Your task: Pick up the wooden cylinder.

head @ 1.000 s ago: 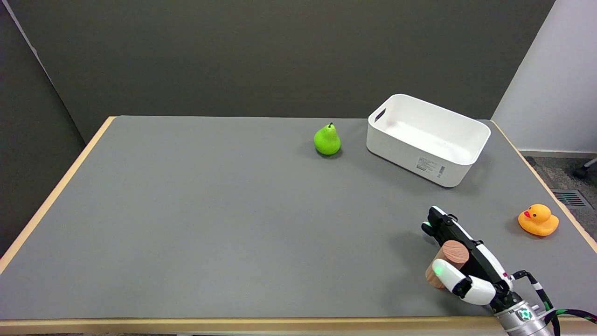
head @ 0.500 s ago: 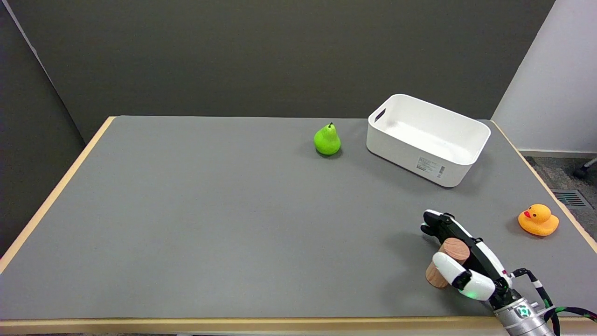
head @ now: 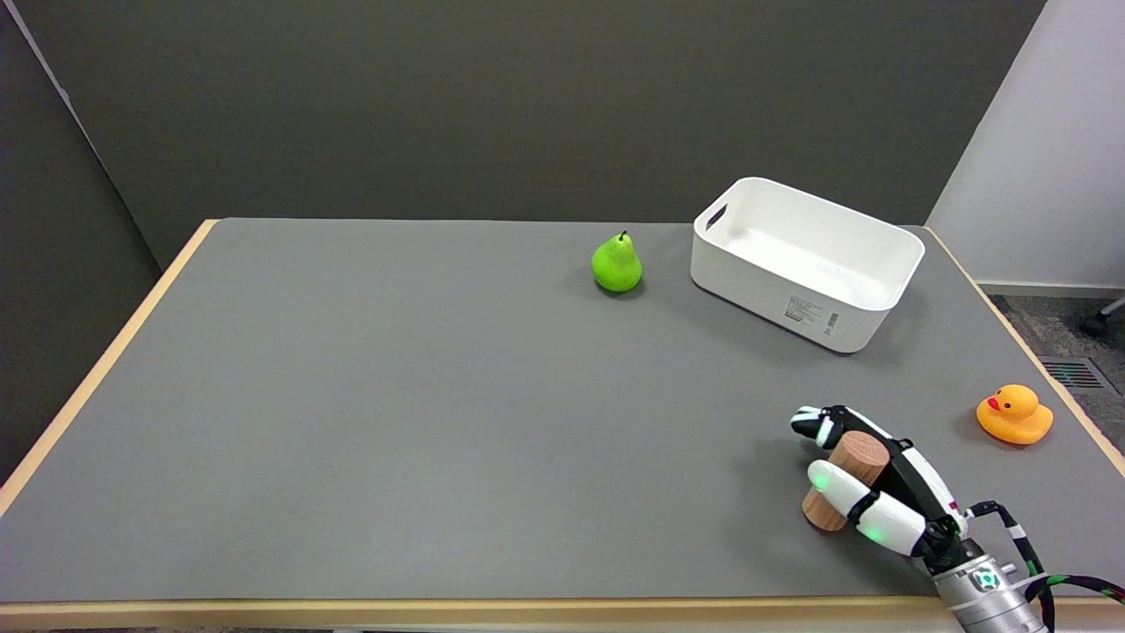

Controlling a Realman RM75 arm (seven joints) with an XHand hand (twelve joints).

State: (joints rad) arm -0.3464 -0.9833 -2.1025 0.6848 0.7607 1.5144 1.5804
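On the grey table (head: 395,422), biggest thing first: white bin (head: 807,261) sits at the far right, well apart from my work area. Green pear (head: 617,263) stands just left of the bin, rubber duck (head: 1014,414) near the right edge. None of those matter for this step, just keeping them out of my path.

Wooden cylinder (head: 842,479) is at the near right of the table, tilted, its top leaning away towards the far right, lower end looks to be on the table or barely off it; can't tell which from this view. Right hand (head: 879,488) comes in from the lower right corner and is wrapped around it: thumb across the near side, other fingers (head: 813,420) curling over the far side past the top. So the hand's still closing on the cylinder, not spread, wood showing between thumb and fingers.

Step in hand, as I judge it: secure the grip, then lift. To do it well I'd firm up the squeeze w/ thumb opposing the fingers across the round side before raising, since a smooth tilted cylinder could roll or slip out end-first. Then lift straight up, slow, wrist steady, no sideways sweep twd the duck. If the piece rocks in the hand, pause and re-close before going higher.
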